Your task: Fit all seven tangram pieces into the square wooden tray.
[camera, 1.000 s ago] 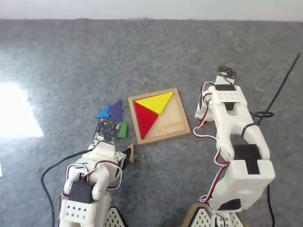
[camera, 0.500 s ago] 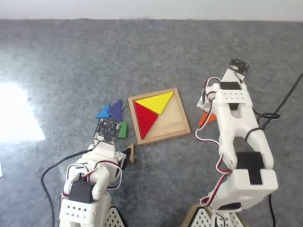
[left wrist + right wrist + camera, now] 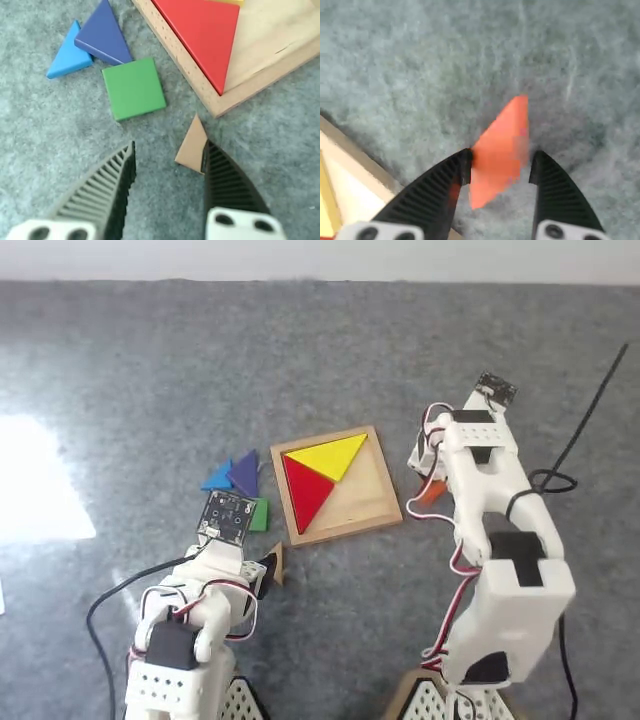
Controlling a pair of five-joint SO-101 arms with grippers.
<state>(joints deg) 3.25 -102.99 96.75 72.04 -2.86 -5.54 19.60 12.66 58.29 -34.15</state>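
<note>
Since a second ago the right arm has swung out from the tray and part way back, baring the orange piece (image 3: 430, 490) on the carpet just beside the tray's (image 3: 385, 508) right edge; the left arm has kept still

We count two of the seven pieces seated: the yellow triangle (image 3: 325, 455) and the red triangle (image 3: 303, 490), flat and edge to edge in the tray's upper and left part, with bare wood over the rest

Five remain outside. The blue triangle (image 3: 217, 480), the purple triangle (image 3: 243, 472) and the green square (image 3: 260, 514) lie close together left of the tray, and the tan piece (image 3: 277, 563) sits near its lower left corner

Our right gripper (image 3: 500, 157) stands released, its jaws parted to either side of the orange piece, one touching its edge and a sliver of carpet showing at the other. Our left gripper (image 3: 169, 155) is likewise released and grasps nothing, with the tan piece against the inside of one jaw

We judge the task under a third done, with the orange piece next in line
</note>
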